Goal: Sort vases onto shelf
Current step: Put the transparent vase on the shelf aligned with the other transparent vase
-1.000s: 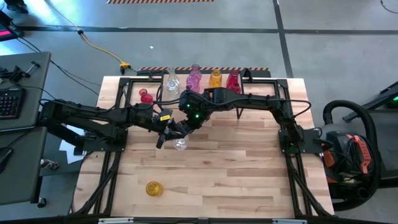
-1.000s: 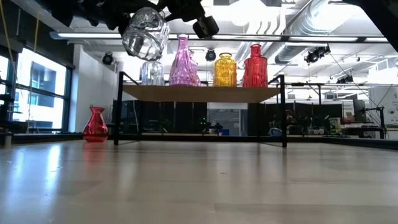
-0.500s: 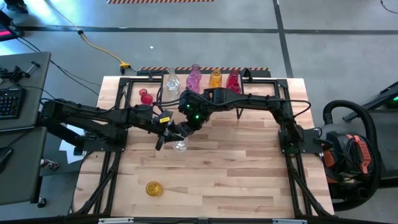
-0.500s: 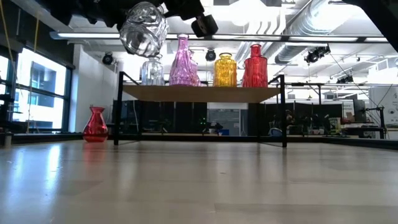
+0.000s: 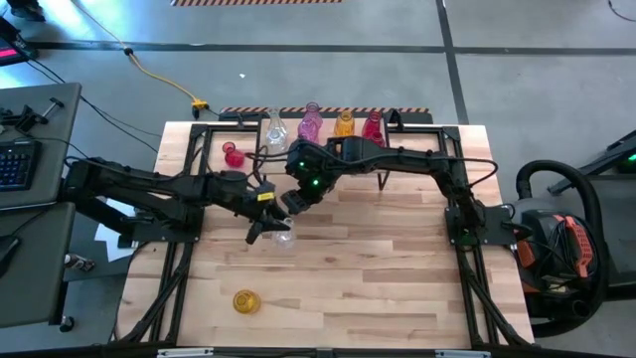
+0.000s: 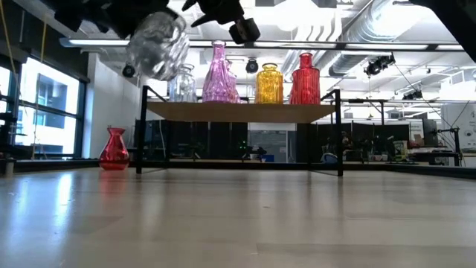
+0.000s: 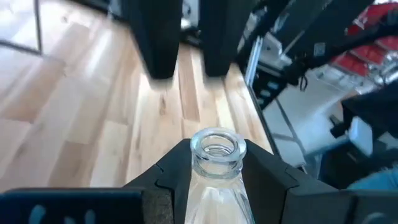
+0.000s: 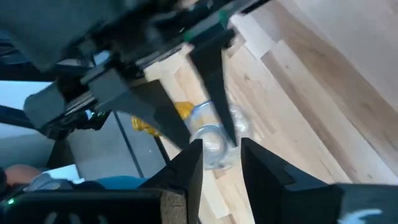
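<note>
A clear glass vase [image 6: 157,46] hangs in the air over the middle of the table, with my left gripper [image 5: 266,227] shut on its neck. Its mouth [image 7: 217,146] shows between the left fingers. My right gripper [image 5: 296,202] stands partly open just beyond the vase toward the shelf, and its fingers [image 8: 189,165] touch nothing. On the shelf [image 6: 238,112] at the far edge stand a clear vase [image 5: 274,129], a pink-purple one [image 5: 310,123], an amber one [image 5: 344,124] and a red one [image 5: 373,129]. My left gripper pinches the clear vase's narrow neck [image 7: 214,186], just below the lip, between its two fingers. The fingers come from the table's left, slanting a little downward, and lie across the neck. The vase hangs tilted below them, its round body [image 6: 152,52] lifted clear of the table.
A small red vase [image 5: 233,154] stands on the table left of the shelf. An amber vase [image 5: 244,300] lies near the front left. The shelf's black wire legs [image 6: 141,141] stand at the far edge. Bare wood [image 5: 378,278] spreads over the near right.
The clear vase has swung toward the table's left in my left gripper and tipped further over, coming away from my right gripper. The right gripper has kept its place.
</note>
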You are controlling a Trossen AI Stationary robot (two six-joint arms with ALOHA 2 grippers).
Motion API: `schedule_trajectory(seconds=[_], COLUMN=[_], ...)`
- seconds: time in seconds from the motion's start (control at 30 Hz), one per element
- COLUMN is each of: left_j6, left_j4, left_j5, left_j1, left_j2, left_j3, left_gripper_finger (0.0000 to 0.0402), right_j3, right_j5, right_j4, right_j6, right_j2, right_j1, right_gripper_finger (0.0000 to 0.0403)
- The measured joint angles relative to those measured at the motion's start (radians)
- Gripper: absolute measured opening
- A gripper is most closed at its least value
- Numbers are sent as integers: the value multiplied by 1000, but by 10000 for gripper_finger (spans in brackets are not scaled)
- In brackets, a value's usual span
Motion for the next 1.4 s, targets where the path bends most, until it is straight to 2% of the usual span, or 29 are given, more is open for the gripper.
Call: schedule_trajectory(seconds=[0.3, 0.43, 0.57, 0.7, 1.0, 1.2, 1.4], left_j6=[7, 9, 14, 37, 45, 56, 161], left_j4=[-21, -19, -43, -104, -151, -193, -146], left_j5=[-47, -73, -80, -148, -375, -573, -708], left_j1=[-3, -2, 7, 19, 33, 31, 31], left_j2=[0, 0, -16, -57, -221, -316, -343], left_j3=[2, 2, 2, 2, 2, 2, 3], left_gripper_finger=[102, 102, 104, 102, 102, 103, 103], right_j3=[0, 0, 0, -2, -2, -2, -2], right_j5=[-37, -107, -234, -297, -262, -134, 28], right_j4=[5, 17, 16, 19, 10, 6, -28], right_j6=[0, 6, 8, 6, -75, -151, -261], right_j2=[0, -4, -11, -26, -146, -268, -405], right_j1=[-4, -8, -8, -7, -27, -56, -76], right_gripper_finger=[103, 104, 104, 104, 104, 104, 104])
